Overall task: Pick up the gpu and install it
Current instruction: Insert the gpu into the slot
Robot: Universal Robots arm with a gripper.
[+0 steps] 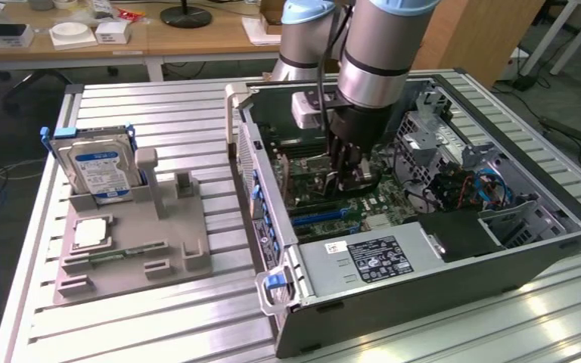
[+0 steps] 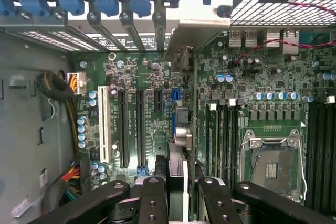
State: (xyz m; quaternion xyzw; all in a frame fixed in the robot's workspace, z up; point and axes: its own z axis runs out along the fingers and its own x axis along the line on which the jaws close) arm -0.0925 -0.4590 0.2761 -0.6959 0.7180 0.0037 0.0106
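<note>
The gpu appears edge-on in the wrist view as a thin card standing upright over the green motherboard. Its silver bracket lies toward the case's rear slot openings. My gripper is opening around the card, with one black finger on each side. The card stands beside two long black expansion slots. Whether its lower edge sits in a slot is hidden. In the exterior view my gripper reaches down into the open computer case, with the gpu between its fingers.
Inside the case are a processor socket, a white slot, a power supply and blue cables. At the exterior view's left, a grey holder carries a silver hard drive and a narrow green memory stick.
</note>
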